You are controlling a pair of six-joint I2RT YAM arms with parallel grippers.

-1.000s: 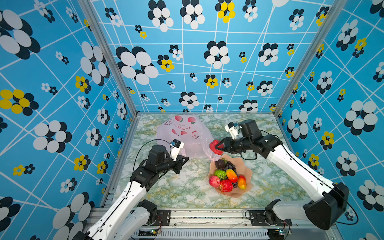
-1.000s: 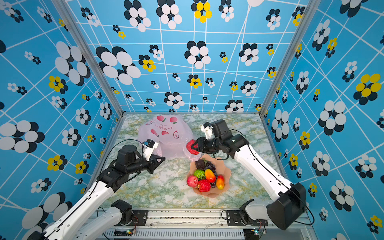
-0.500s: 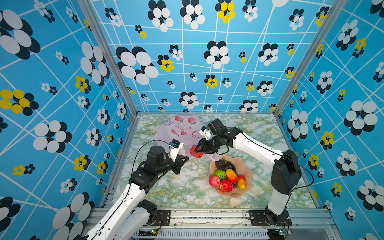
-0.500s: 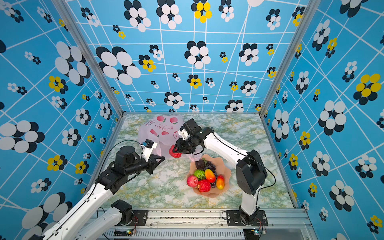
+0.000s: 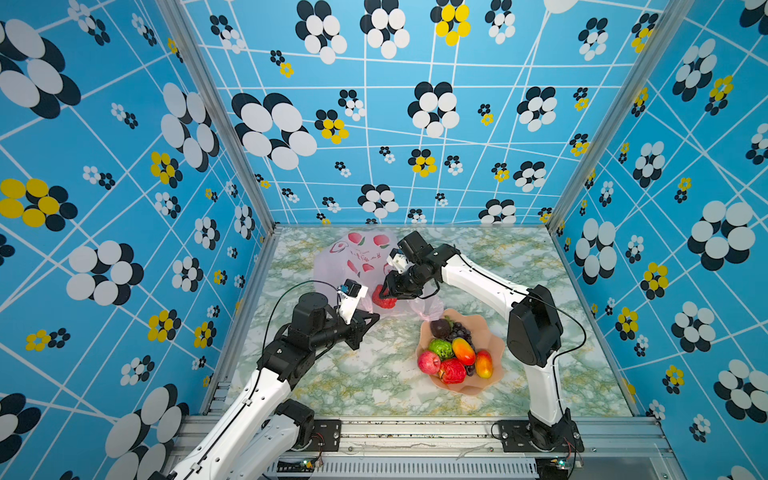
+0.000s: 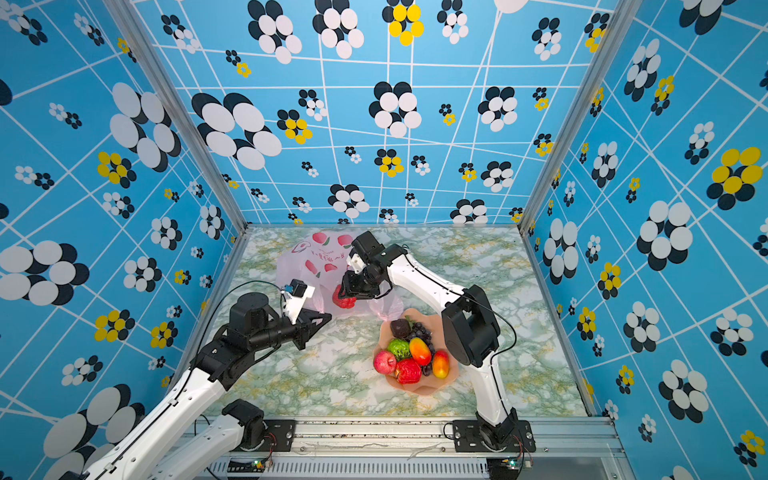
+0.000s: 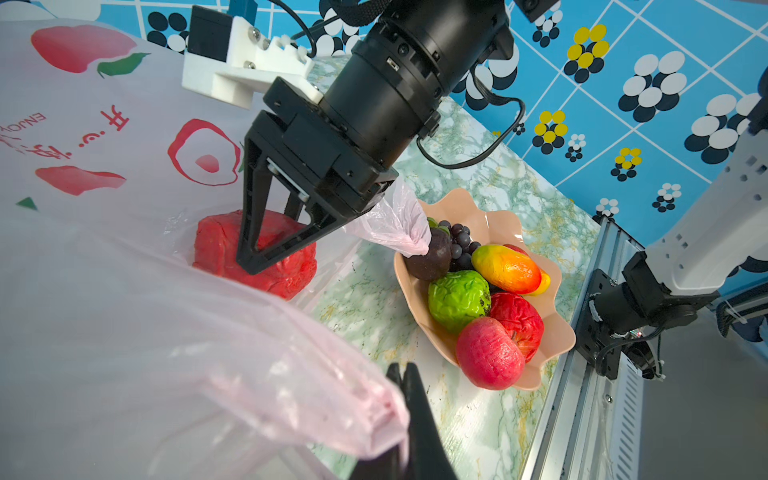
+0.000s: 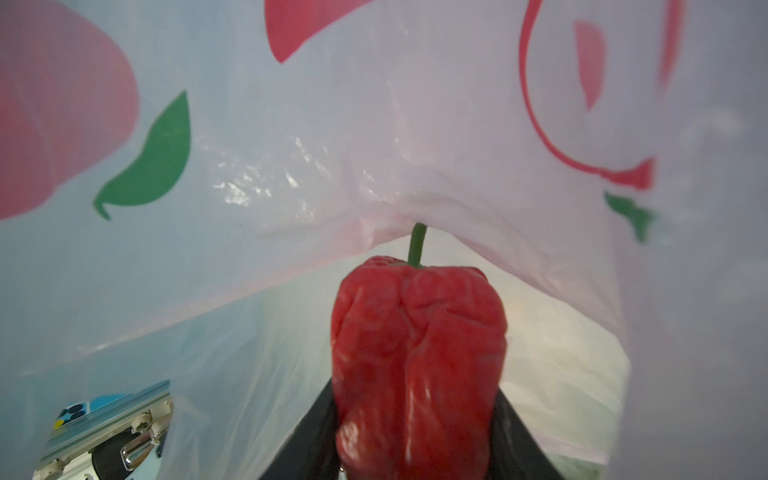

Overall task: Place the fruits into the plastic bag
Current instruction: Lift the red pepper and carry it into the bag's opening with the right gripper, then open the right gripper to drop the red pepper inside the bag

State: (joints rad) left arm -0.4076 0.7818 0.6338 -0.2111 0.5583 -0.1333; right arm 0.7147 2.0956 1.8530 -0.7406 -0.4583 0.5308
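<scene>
Right gripper [image 7: 270, 243] has its jaws part-way apart and clamped on a red wrinkled fruit [image 8: 417, 353] with a short green stem, one black finger on each side. Fruit and fingertips are in the mouth of the plastic bag [image 5: 353, 259]. The right wrist view shows pale pink film arching over the stem and hanging down on both sides. Whether the fruit rests on the bag's lower layer I cannot tell. The right arm reaches across the middle of the bench [image 5: 374, 382] to this spot.

Left gripper [image 7: 402, 372], just near and left of the fruit, is pinched fully closed on a bunched fold of the bag's rim. That edge is raised off the bench, and the mouth gapes on the bag's near side. The bag's body, printed with red fruit and green leaves, lies far and left of centre.

A loose loop handle [image 7: 395, 226] trails right from the mouth and touches the dark brown piece [image 7: 430, 262] at the far edge of a peach scalloped bowl [image 7: 503, 216]. The bowl sits on the bench to the near right of the bag. It also holds dark purple grapes [image 7: 459, 245] beside the brown piece, a green fruit [image 7: 457, 299], two orange-yellow mangoes [image 5: 463, 351], a second red fruit [image 7: 517, 324] and a pink-red apple [image 7: 488, 359] at its near-left edge.
</scene>
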